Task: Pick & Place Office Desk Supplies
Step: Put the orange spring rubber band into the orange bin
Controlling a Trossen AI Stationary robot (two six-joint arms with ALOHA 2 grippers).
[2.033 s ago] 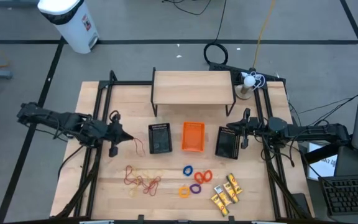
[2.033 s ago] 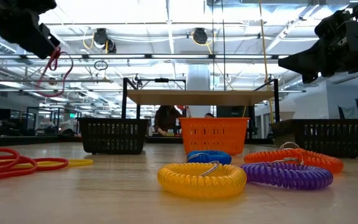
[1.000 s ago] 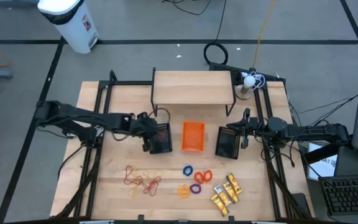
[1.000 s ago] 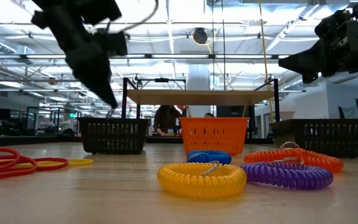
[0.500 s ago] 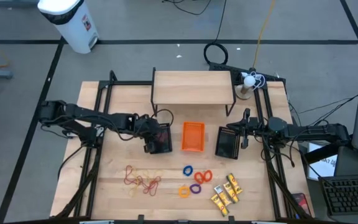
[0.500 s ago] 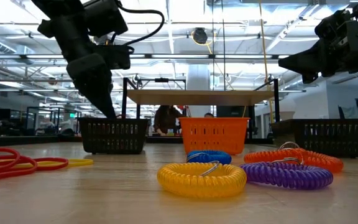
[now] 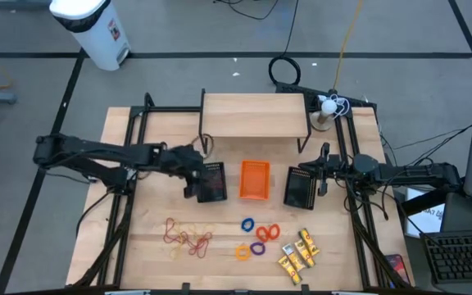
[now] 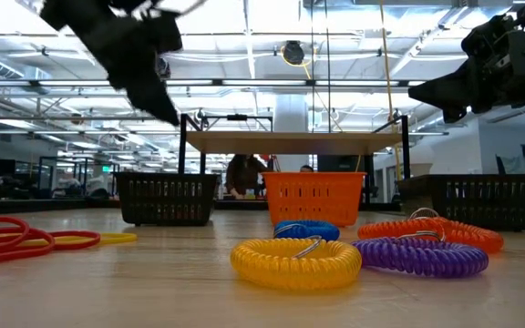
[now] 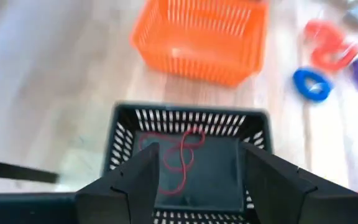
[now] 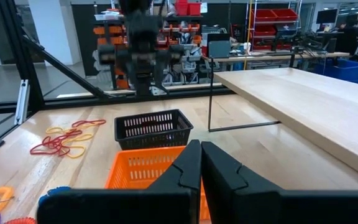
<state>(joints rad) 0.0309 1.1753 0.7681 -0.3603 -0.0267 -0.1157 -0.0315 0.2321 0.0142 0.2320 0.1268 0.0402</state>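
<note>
Looking straight down, the left pincer [image 7: 193,174] hangs at the left edge of the left black mesh tray [image 7: 212,182], centre-left of the frame, while the right pincer [image 7: 322,169] waits beside the right black mesh tray [image 7: 299,188]. The orange tray [image 7: 254,179] sits between them. Lower down on the tabletop [image 7: 140,238] lie the rubber bands [image 7: 188,237], the coloured rings [image 7: 258,236] and the yellow oblong pieces [image 7: 297,254].

From tabletop level, the left pincer [image 8: 167,107] shows upper left, above the left tray [image 8: 167,199]; a yellow ring [image 8: 294,260] lies nearest.

Past the left wrist, its dark fingers [image 9: 136,178] stand spread apart and empty (nothing between them), with a thin red rubber band [image 9: 183,156] lying on the tray floor [image 9: 213,177].

Past the right wrist, that pincer's fingers [image 10: 185,168] are pressed together on nothing.
</note>
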